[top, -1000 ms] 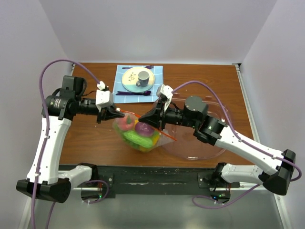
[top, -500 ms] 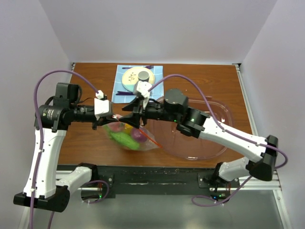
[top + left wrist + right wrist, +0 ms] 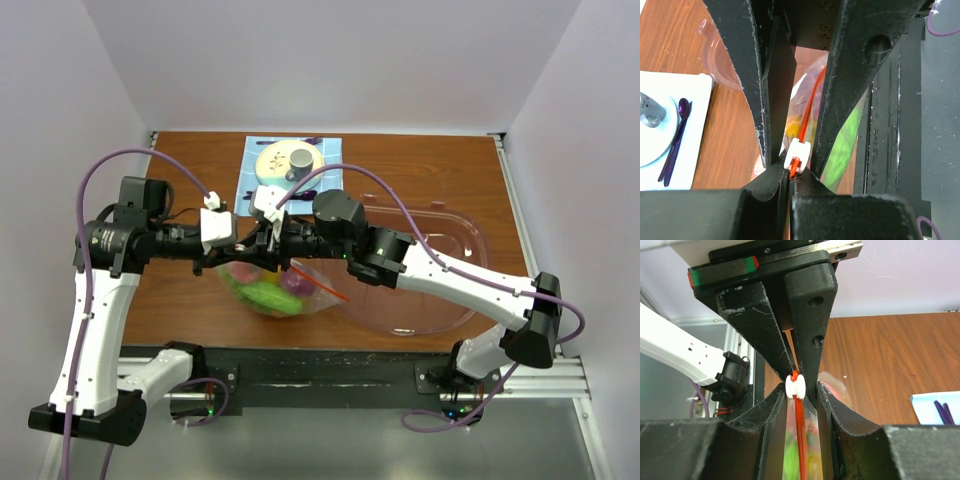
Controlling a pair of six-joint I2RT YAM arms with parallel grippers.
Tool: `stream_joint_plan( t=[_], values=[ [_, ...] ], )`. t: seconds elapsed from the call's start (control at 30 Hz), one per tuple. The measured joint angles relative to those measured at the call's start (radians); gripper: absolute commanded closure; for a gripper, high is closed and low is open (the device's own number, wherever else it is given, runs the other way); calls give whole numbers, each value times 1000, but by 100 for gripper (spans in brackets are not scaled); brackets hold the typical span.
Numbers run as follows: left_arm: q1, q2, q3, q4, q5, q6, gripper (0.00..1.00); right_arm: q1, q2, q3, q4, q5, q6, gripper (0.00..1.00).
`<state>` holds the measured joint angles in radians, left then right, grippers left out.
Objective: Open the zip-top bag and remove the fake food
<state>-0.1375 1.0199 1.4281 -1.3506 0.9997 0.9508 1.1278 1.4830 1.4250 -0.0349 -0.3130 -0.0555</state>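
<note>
The zip-top bag (image 3: pixel 275 292) hangs between my two grippers above the table, with the fake food (image 3: pixel 268 296), green, yellow and pink pieces, inside it. My left gripper (image 3: pixel 243 250) (image 3: pixel 791 172) is shut on the end of the bag's orange-red zipper strip (image 3: pixel 807 117), just behind the white slider (image 3: pixel 797 155). My right gripper (image 3: pixel 262 246) (image 3: pixel 801 390) faces it tip to tip. Its jaws stand a little apart on either side of the strip (image 3: pixel 800 440), with the slider (image 3: pixel 795 385) at their tips.
A large clear bowl (image 3: pixel 430 290) sits on the table to the right, under my right arm. At the back lies a blue mat (image 3: pixel 258 190) with a round plate (image 3: pixel 652 150), a grey cup (image 3: pixel 300 158) and purple cutlery (image 3: pixel 675 140).
My right gripper has let go and slid left along the zipper strip until it meets the left gripper at the slider. The bag has swung left. The left gripper kept its hold.
</note>
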Motion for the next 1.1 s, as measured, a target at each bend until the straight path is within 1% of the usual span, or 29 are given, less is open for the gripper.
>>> stream_joint_plan(
  t=[0.33, 0.4, 0.47, 0.53, 0.57, 0.6, 0.67, 0.73, 0.83, 0.9, 1.1],
  values=[
    [0, -11, -19, 0, 0, -4, 99, 5, 0, 2, -19, 8, -25, 73],
    [0, -13, -19, 1, 5, -7, 99, 5, -4, 2, -21, 7, -25, 70],
    [-1, -13, -19, 2, 14, -8, 99, 6, -9, 2, -24, 8, -24, 70],
    [-1, -13, -19, 4, 23, -8, 99, 6, -14, 2, -29, 8, -24, 62],
    [-2, -14, -19, 4, 27, -8, 99, 6, -15, 2, -31, 8, -23, 57],
    [-2, -14, -19, 3, 21, -8, 99, 6, -19, 2, -35, 8, -23, 44],
    [-2, -14, -19, 3, 11, -8, 99, 6, -28, 9, -52, 6, -19, 41],
    [-1, -14, -19, 3, 5, -8, 99, 6, -40, 21, -62, 4, -21, 41],
    [-1, -14, -19, 3, -3, -8, 99, 6, -58, 41, -67, 4, -24, 46],
    [-1, -14, -19, 3, -5, -8, 99, 6, -63, 50, -66, 4, -24, 48],
    [-1, -14, -19, 3, -5, -9, 99, 6, -63, 58, -72, 4, -23, 48]
  ],
)
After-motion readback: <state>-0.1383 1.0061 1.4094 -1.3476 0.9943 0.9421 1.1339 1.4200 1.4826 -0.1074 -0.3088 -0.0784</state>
